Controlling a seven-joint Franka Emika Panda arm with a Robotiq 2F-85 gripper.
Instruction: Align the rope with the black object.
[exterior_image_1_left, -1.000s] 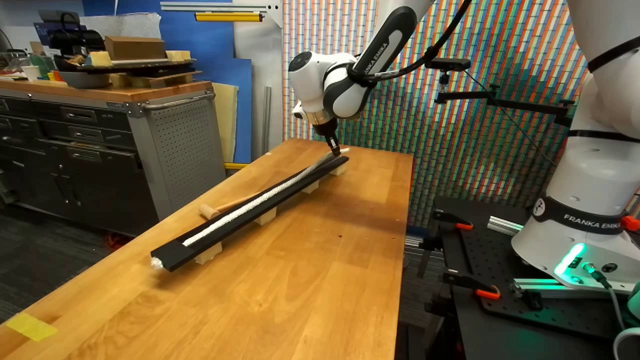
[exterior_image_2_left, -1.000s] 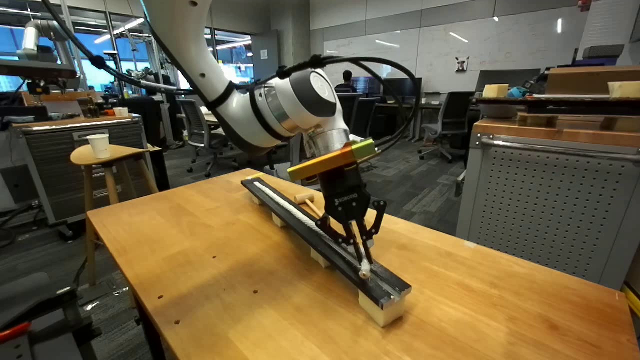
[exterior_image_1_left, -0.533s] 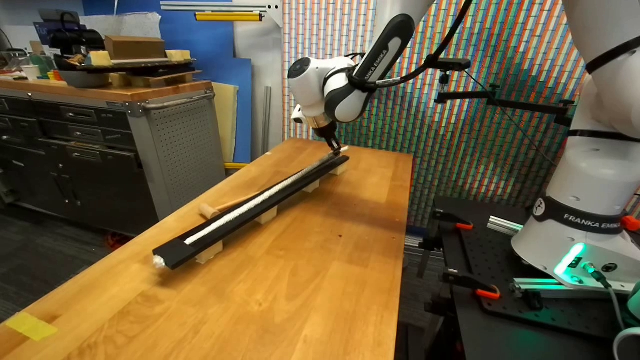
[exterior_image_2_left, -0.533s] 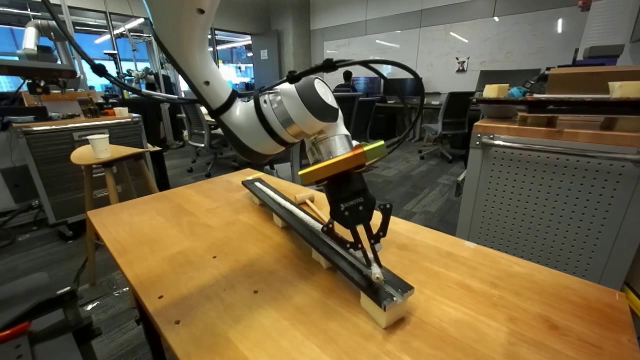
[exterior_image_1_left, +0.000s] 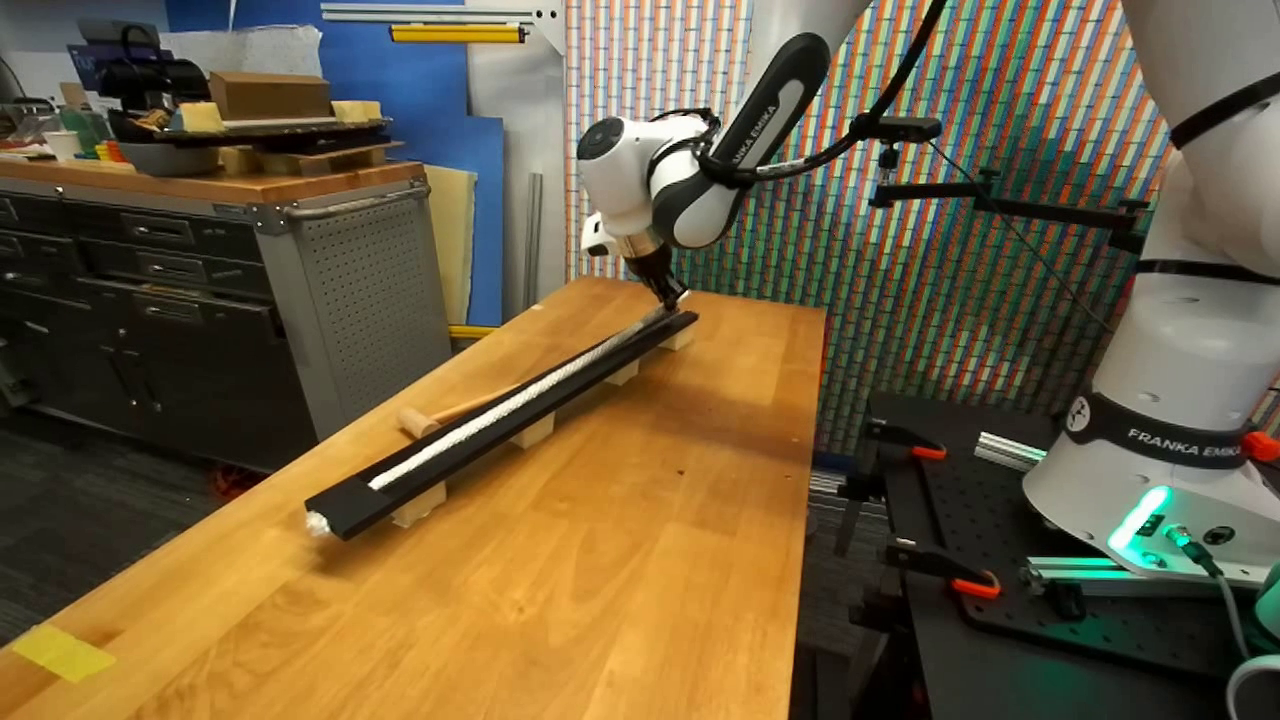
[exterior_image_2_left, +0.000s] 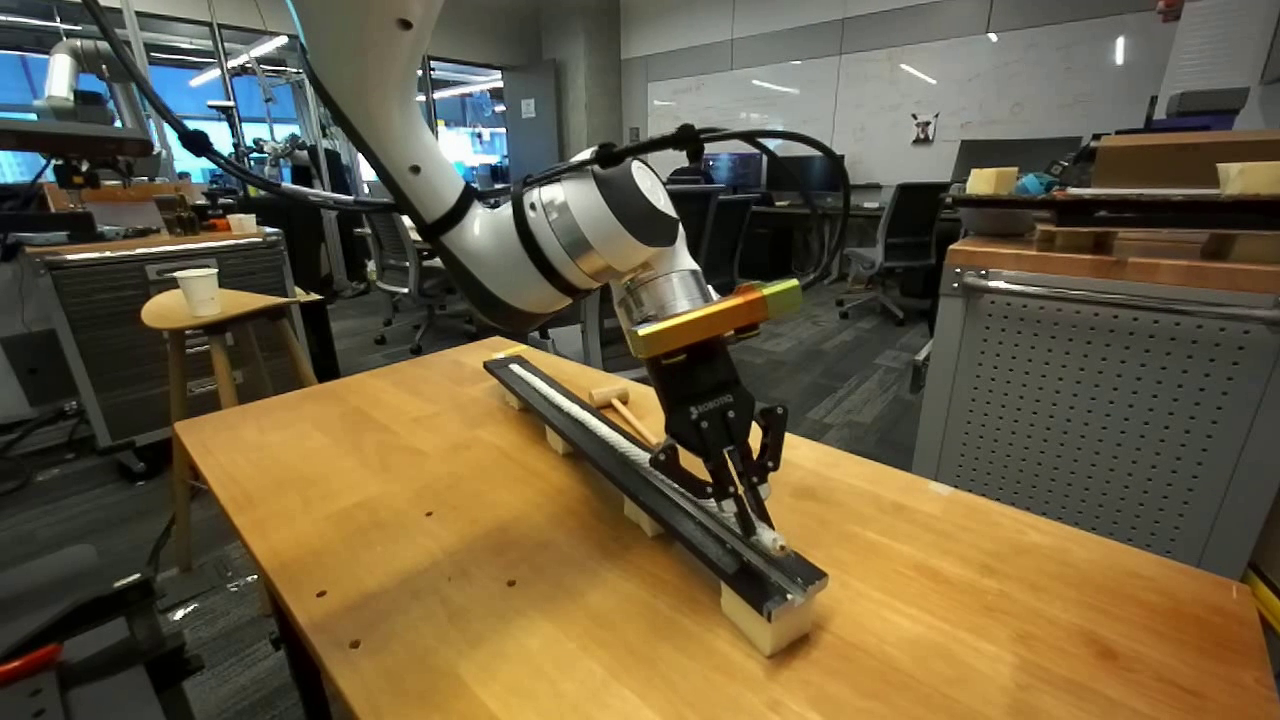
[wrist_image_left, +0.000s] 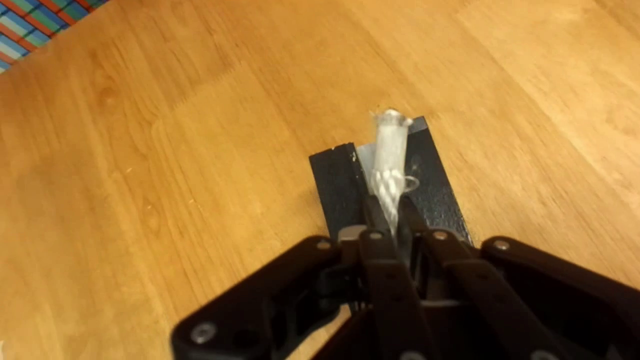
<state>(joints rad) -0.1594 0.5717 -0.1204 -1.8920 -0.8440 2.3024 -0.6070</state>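
"Rope (exterior_image_1_left: 515, 401): where does it lie?"

"Lengthwise on the black bar (exterior_image_1_left: 520, 417), largely within its groove (wrist_image_left: 366, 156). At the bar's end by the claw (wrist_image_left: 390, 207), the wrist view shows the rope's tip askew to the groove."

"Claw condition?"

"Clenched on the rope just short of its tip, hiding a stretch of rope and bar."

"Surroundings?"

"Pale blocks (exterior_image_2_left: 768, 622) prop the bar above the desk (exterior_image_1_left: 640, 560). A wooden mallet (exterior_image_2_left: 608, 397) lies just beside the bar, handle roughly along it; whether they touch cannot be told."

"Further out from the bar?"

"Yellow tape (exterior_image_1_left: 63, 652) on the desk past its white-tipped end; a grey cabinet (exterior_image_2_left: 1100, 400) on its mallet side; a stool (exterior_image_2_left: 225, 312) bearing a paper cup (exterior_image_2_left: 199, 292), well apart."
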